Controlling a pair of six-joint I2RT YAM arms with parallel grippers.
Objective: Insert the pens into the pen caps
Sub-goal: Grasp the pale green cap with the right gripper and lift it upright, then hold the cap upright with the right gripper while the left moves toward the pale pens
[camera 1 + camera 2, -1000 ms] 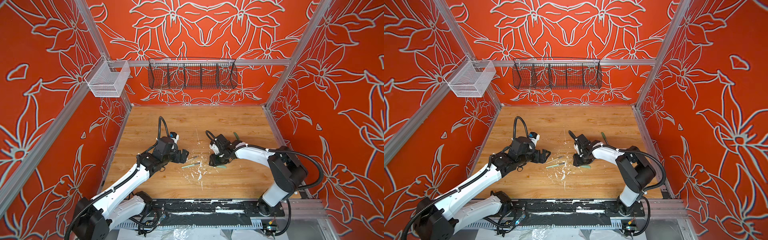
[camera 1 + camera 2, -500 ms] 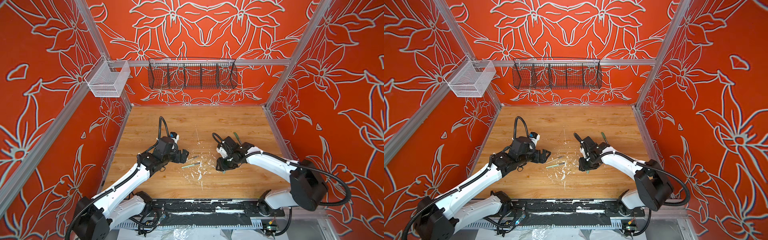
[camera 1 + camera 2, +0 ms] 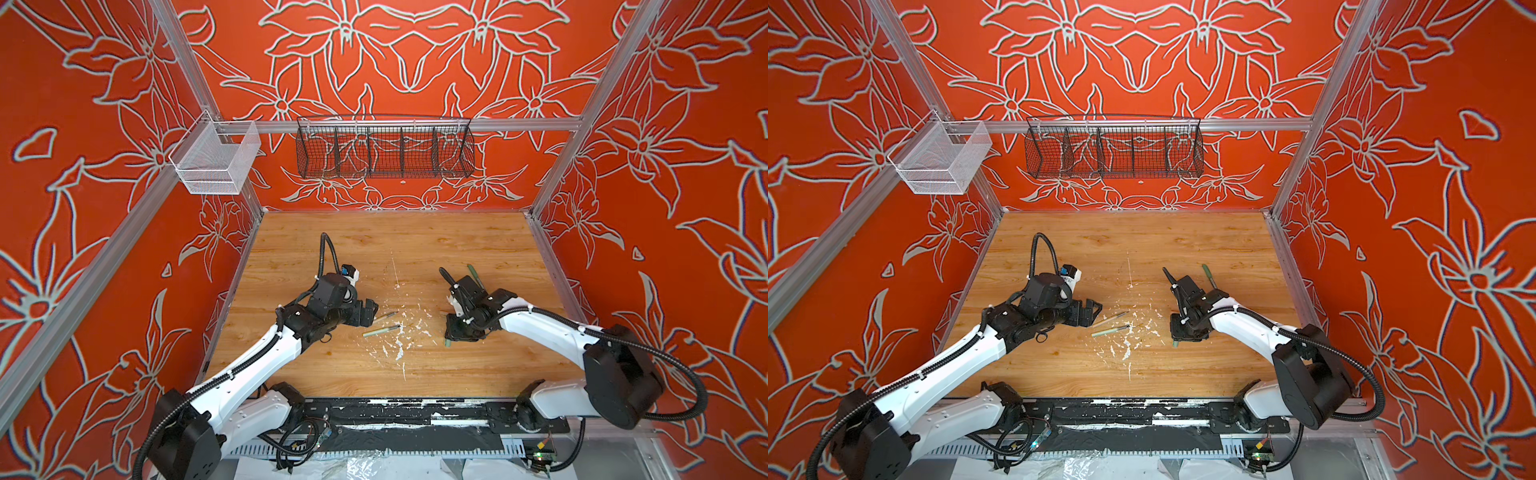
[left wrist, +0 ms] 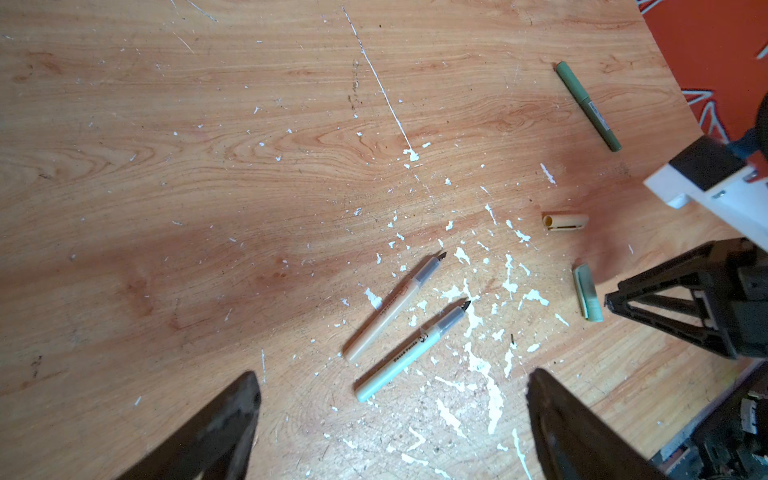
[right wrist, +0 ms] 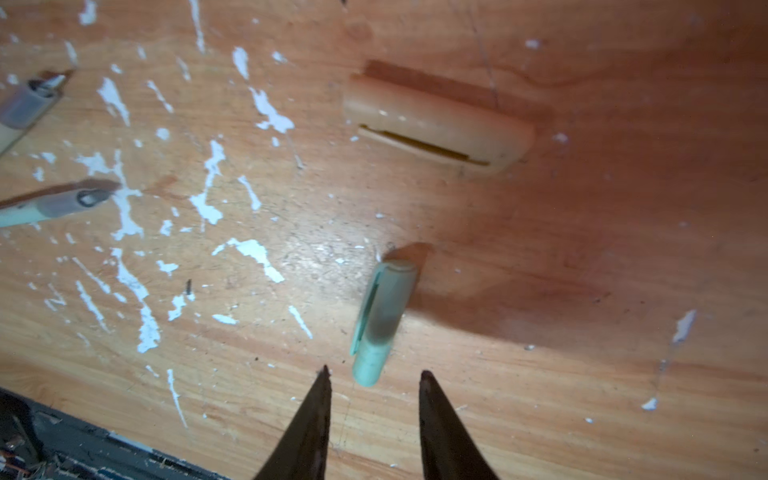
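Note:
The beige pen (image 4: 395, 307) and the pale mint pen (image 4: 411, 349) lie uncapped, side by side, mid-table in both top views (image 3: 384, 316) (image 3: 1109, 331). My left gripper (image 4: 392, 376) is open wide just short of their blunt ends, touching neither. The beige cap (image 5: 436, 120) and the mint cap (image 5: 384, 320) lie loose on the wood. My right gripper (image 5: 374, 370) is open, its tips either side of the mint cap's near end without touching it. The dark green pen (image 4: 588, 106) lies farther back, seemingly with its cap on.
White paint flecks (image 4: 469, 320) are scattered around the pens. A black wire basket (image 3: 384, 151) hangs on the back wall and a white mesh bin (image 3: 216, 160) on the left wall. The black base rail (image 3: 395, 415) runs along the table's front edge.
My right arm swung out to the right and its gripper slid right and toward the front, over the mint cap, with the jaws narrower. The left arm has not moved.

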